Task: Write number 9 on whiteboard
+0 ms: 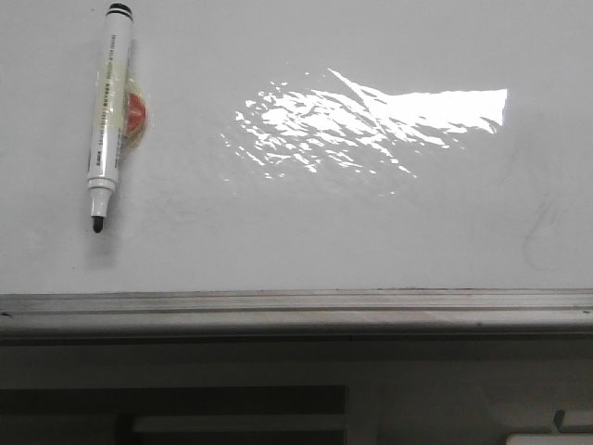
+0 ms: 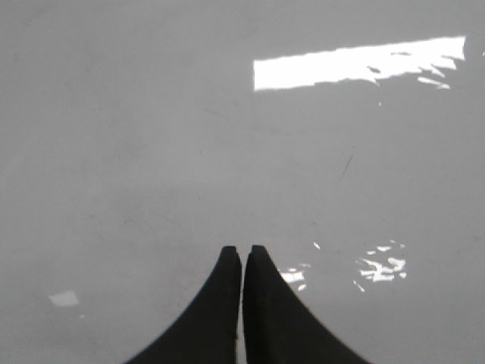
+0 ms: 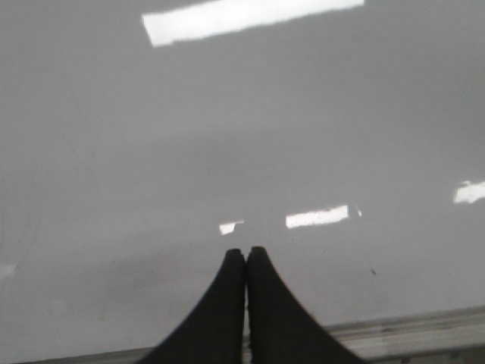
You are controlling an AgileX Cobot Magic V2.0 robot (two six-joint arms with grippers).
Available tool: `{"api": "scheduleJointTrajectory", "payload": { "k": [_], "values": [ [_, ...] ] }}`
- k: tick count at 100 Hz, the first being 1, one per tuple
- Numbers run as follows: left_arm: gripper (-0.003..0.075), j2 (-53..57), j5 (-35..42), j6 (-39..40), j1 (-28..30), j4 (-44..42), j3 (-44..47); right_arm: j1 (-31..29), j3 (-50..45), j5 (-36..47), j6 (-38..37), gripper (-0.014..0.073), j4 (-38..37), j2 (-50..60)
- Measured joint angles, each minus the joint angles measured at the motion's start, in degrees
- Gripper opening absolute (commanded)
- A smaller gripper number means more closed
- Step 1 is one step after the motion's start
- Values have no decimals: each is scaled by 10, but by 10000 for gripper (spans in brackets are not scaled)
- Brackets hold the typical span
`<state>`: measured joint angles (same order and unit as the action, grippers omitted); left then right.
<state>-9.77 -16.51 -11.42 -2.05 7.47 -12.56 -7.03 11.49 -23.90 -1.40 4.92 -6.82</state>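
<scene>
The whiteboard (image 1: 306, 241) lay flat and filled most of the front view, with a bright glare patch (image 1: 371, 120) across its middle and a grey metal edge strip (image 1: 296, 306) along its near side. No drawn number 9 could be made out on it; only faint grey smudges (image 1: 542, 232) showed toward its right part. A marker (image 1: 109, 116) lay on the board at the far left, uncapped, its dark tip pointing toward the near edge and its black end away from it. It rested over a small round red and yellowish thing (image 1: 136, 116) that peeked out from under its barrel; what that thing was could not be told. Neither arm appeared in the front view. In the left wrist view the left gripper (image 2: 242, 252) hung above bare board, its two black fingers (image 2: 220, 303) pressed together with only a hairline gap and nothing between them; a thin dark scratch-like mark (image 2: 345, 167) sat ahead of the fingertips and off to one side. In the right wrist view the right gripper (image 3: 245, 252) was likewise closed on nothing, its fingers (image 3: 216, 311) meeting at the tips, with the board's metal edge just behind them and plain board ahead.
</scene>
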Motion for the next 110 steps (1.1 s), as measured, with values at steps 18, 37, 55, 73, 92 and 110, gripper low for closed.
{"api": "scheduleJointTrajectory", "payload": {
  "k": [18,37,55,73,92,110],
  "values": [
    [116,-17,7,0,0,1,-6,0,4,-8,0,-61,3,-8],
    [436,-19,51,0,0,7,4,0,4,1,0,-61,3,-8],
    [441,-20,117,0,0,42,16,0,4,2,0,-61,3,-8],
    [441,-61,158,0,-50,46,16,0,4,2,0,-61,3,-8],
    [440,-163,231,0,-195,44,16,0,4,3,0,-61,3,-8],
    [440,-277,338,0,-353,63,16,0,4,7,0,-61,3,-8]
  ]
}}
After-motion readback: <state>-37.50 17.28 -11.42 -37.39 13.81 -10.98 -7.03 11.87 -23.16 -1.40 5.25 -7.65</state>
